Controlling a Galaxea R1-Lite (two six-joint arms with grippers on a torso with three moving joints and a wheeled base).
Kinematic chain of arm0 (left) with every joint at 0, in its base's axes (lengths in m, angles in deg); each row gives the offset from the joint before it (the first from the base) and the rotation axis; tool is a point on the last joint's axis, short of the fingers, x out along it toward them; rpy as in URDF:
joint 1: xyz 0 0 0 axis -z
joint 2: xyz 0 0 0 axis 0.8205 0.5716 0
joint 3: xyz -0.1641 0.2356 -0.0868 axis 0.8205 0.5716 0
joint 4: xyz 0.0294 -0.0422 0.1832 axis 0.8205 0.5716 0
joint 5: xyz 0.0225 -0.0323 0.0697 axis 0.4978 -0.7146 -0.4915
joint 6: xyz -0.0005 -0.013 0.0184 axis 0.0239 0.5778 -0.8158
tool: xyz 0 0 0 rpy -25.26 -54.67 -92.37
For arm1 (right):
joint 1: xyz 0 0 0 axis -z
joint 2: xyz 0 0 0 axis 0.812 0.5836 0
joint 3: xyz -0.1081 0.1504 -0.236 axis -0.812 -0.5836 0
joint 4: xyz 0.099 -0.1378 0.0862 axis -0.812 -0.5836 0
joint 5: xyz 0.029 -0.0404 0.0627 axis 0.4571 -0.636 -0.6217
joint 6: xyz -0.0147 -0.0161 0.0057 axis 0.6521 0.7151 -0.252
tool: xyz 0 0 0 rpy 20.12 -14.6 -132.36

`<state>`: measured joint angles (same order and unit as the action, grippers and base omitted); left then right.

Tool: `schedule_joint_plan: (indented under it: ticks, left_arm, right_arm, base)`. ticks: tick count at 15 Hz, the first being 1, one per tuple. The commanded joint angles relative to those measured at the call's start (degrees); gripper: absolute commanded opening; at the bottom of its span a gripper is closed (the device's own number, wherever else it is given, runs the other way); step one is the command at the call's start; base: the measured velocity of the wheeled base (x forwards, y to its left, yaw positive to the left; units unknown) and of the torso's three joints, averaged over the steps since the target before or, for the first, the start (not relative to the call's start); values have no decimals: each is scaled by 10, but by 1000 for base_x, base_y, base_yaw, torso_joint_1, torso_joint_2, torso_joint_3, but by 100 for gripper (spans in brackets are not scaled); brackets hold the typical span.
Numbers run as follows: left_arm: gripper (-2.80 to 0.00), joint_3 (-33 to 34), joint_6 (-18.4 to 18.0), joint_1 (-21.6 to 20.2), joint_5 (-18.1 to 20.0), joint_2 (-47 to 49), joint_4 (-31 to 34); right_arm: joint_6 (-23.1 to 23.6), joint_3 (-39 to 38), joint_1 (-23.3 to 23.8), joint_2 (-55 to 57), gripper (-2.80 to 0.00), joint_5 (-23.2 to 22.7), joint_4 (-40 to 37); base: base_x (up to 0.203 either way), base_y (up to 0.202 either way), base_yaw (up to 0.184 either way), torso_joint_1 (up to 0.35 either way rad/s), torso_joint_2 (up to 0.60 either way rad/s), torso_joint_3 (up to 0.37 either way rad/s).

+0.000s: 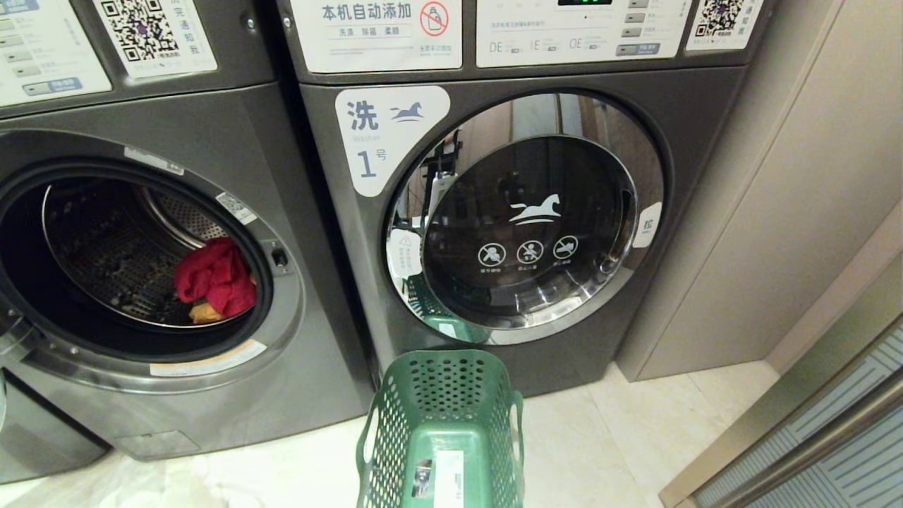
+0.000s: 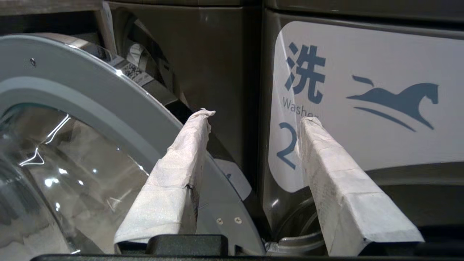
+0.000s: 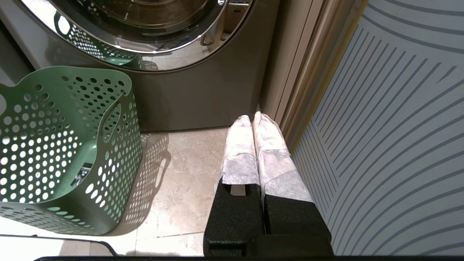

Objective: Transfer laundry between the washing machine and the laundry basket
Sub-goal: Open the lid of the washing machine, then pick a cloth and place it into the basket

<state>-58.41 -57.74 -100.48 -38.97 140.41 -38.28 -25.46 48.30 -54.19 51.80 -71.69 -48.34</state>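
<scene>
The washing machine (image 1: 211, 402) stands at the left of the head view with its drum open. Inside lies the laundry: a bright red cloth (image 1: 215, 276) with a small orange-yellow piece (image 1: 204, 312) beneath it. The green laundry basket (image 1: 437, 384) stands on the floor in front, with nothing in it but a white sticker (image 1: 448, 480). Neither arm shows in the head view. My left gripper (image 2: 257, 116) is open and empty, facing the machine's white label 2 (image 2: 362, 108) beside its swung-open glass door (image 2: 72, 90). My right gripper (image 3: 252, 117) is shut, low over the floor, right of the basket (image 3: 54, 145).
A like machine labelled 1 (image 1: 529, 233), door closed, stands right of the open one, directly behind the basket. A beige wall panel (image 1: 776, 212) and a striped panel (image 3: 380, 127) close off the right side. Pale floor tiles (image 3: 181, 181) lie between basket and right gripper.
</scene>
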Motion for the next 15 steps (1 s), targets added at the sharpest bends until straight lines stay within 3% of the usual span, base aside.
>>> schedule_joint_plan:
  ticks: [1,7,10,15]
  left_arm:
    - [-280,-30,-5,12,-16,31,-3]
    - [-280,-98,-38,59,-87,76,-3]
    - [-280,-118,-57,69,-91,91,-2]
    - [-280,-148,-55,76,-85,119,0]
  right_arm:
    - [0,0,0,1,-280,0,0]
    - [0,0,0,1,-280,0,0]
    - [0,0,1,1,-280,0,0]
    - [0,0,0,1,-280,-1,0]
  base:
    - [0,0,0,0,0,0]
    - [0,0,0,0,0,0]
    - [0,0,0,0,0,0]
    - [0,0,0,0,0,0]
